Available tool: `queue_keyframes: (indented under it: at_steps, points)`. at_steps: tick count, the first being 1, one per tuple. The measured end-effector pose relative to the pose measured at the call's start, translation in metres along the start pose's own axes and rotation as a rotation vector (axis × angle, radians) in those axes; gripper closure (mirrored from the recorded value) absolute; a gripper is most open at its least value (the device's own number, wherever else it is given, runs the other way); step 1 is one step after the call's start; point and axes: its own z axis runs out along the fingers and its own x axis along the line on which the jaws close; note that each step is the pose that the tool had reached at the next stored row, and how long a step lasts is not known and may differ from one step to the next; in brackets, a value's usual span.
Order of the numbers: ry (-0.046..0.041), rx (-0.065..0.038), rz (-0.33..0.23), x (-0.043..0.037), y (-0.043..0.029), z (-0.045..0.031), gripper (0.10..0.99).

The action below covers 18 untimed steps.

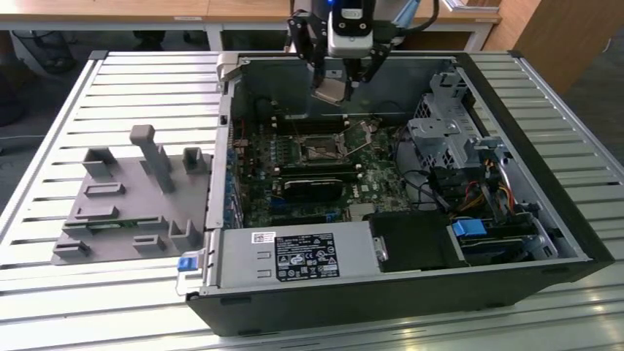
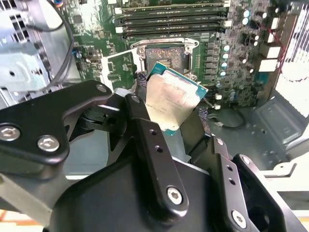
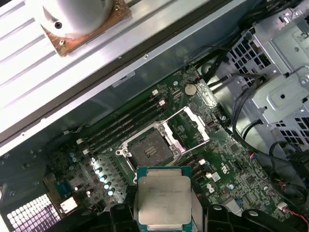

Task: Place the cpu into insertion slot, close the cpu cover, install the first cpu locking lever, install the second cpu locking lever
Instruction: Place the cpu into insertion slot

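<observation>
"Silvery-tan metal between the fingers: was that the cpu [image 2: 174, 99]?"

"It was. The gripper [image 1: 337, 82] had its fingers [image 2: 145, 125] closed on two opposite edges of the chip, spread no wider than the chip itself. The chip hung tilted rather than level with the board."

"Where did it hang?"

"Inside the outline of the open computer case [image 1: 390, 307], near the far wall in the exterior view, touching nothing but the fingers. The insertion slot [image 3: 149, 147] lay on the green board [image 1: 385, 191] below, apart from the chip, with its dark centre bare."

"And the cpu cover?"

"The cpu cover [image 3: 186, 128] stood swung open along one side of the slot, with the board showing through its cut-out middle."

"How much room was there around the socket?"

"It was tight on one side, where rows of memory sticks [image 3: 123, 121] ran just beside the socket frame. A long black module [image 1: 312, 183] lay near the opposite side. Toward the exterior view's right a metal drive cage [image 1: 443, 135] rose well apart from the slot, with loose cables [image 1: 429, 183] at its foot. The power supply [image 1: 292, 256] closed off the near end."

"Outside the case?"

"A grey fixture [image 1: 131, 197] sat on the slatted table [image 1: 58, 110] at the exterior view's left, just beside the case wall."
</observation>
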Motion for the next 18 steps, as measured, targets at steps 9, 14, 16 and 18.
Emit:
queue_keyframes:
  at_steps: [9, 14, 16, 18]
  points:
    - [-0.0126, -0.003, 0.141, 0.0, -0.0002, 0.0023, 0.557]
    - [-0.0189, -0.004, 0.211, 0.0, -0.0003, 0.0034, 0.557]
    - [-0.0214, -0.005, 0.239, 0.0, -0.0003, 0.0039, 0.557]
    - [-0.024, -0.005, 0.268, 0.0, -0.0003, 0.0043, 0.557]
